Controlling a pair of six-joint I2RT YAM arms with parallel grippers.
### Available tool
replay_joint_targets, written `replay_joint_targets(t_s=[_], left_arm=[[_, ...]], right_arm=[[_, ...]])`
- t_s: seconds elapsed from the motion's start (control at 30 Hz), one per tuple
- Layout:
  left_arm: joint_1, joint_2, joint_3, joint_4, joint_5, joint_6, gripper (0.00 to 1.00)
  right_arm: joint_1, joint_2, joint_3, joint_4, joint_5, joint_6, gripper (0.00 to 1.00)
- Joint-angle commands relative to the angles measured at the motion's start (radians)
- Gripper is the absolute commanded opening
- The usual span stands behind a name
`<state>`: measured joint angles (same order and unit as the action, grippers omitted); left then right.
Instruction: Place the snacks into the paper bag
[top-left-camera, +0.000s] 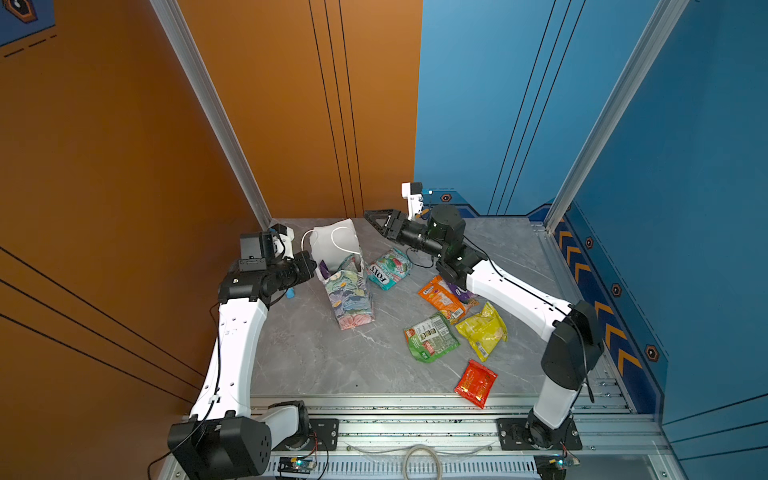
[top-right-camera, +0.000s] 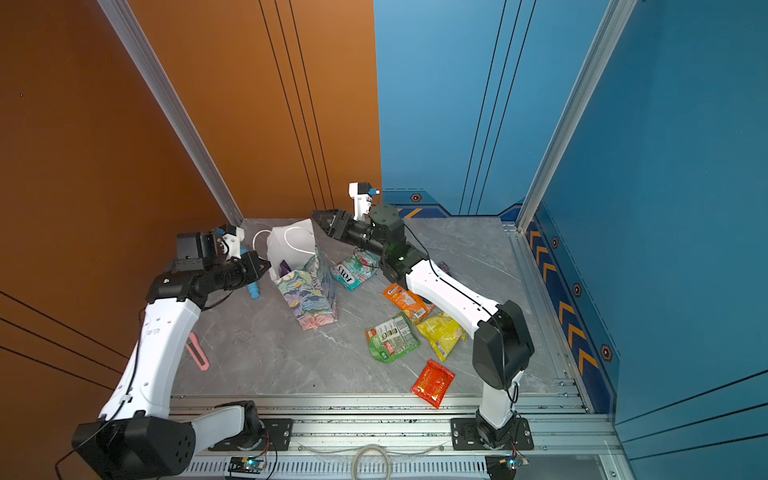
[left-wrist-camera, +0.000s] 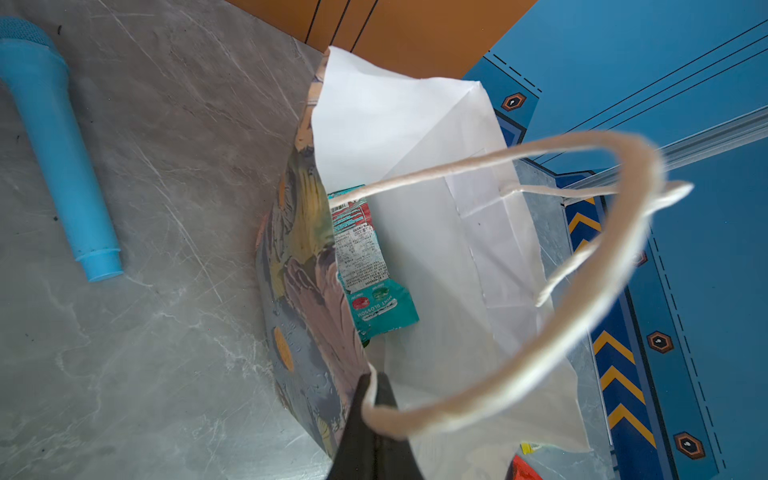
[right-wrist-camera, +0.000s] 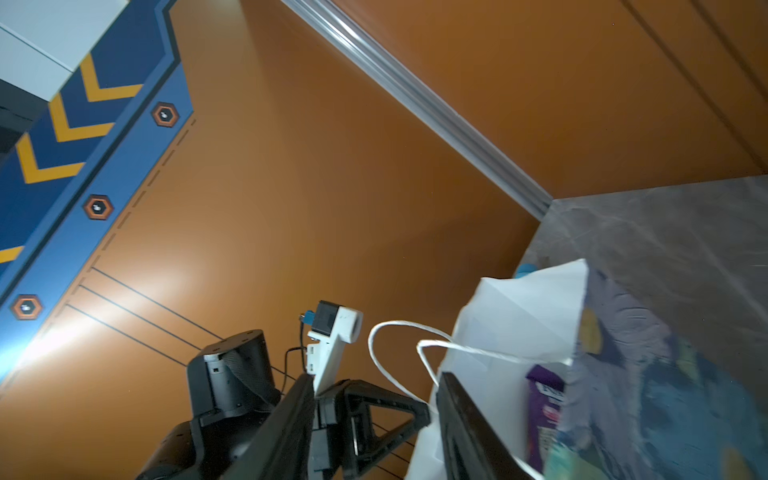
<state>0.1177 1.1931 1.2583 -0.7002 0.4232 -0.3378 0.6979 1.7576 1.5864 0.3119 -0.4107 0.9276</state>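
A light-blue toy microphone (left-wrist-camera: 54, 145) lies on the left of the table (top-left-camera: 316, 357). Next to it, the left end effector (left-wrist-camera: 370, 384) is pressed together on the rim of the floral paper bag (top-left-camera: 351, 299), which stands upright. Two snacks show inside: a teal packet (left-wrist-camera: 374, 266) reading "MINT BLOSSOM" and a purple packet (right-wrist-camera: 544, 399) with blurred print. The right end effector (top-left-camera: 372, 220) hangs spread at the bag's mouth. Six more lie on the table to the right: a "FOX'S" packet (top-left-camera: 388, 268), an orange packet (top-left-camera: 442, 299), a second purple one (top-left-camera: 461, 293) half hidden under the arm, a green packet (top-left-camera: 430, 336), a yellow packet (top-left-camera: 484, 330) and a red packet (top-left-camera: 476, 382).

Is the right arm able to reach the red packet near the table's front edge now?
Probably yes. The red packet lies alone on the table, nothing on it, on the right arm's side. The right tool is open and empty by the paper bag.
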Motion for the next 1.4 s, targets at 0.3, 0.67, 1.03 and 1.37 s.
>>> replay_joint_targets(t_s=[0.3,0.67,1.03,1.37], left_arm=[[0.010,-0.023,0.020,0.008,0.042,0.004,0.00],[0.011,-0.033,0.008,0.008,0.044,0.005,0.00],[0.012,-0.037,0.006,0.009,0.045,0.007,0.00],[0.011,-0.046,-0.003,0.011,0.048,0.008,0.00]], right_arm=[[-0.119,-0.283,-0.283,-0.553,0.299,-0.329,0.60],[-0.224,-0.551,-0.656,-0.709,0.457,-0.214,0.80],[-0.270,-0.839,-0.913,-0.884,0.545,-0.052,0.85],[-0.352,-0.808,-0.990,-0.804,0.494,-0.067,0.80]])
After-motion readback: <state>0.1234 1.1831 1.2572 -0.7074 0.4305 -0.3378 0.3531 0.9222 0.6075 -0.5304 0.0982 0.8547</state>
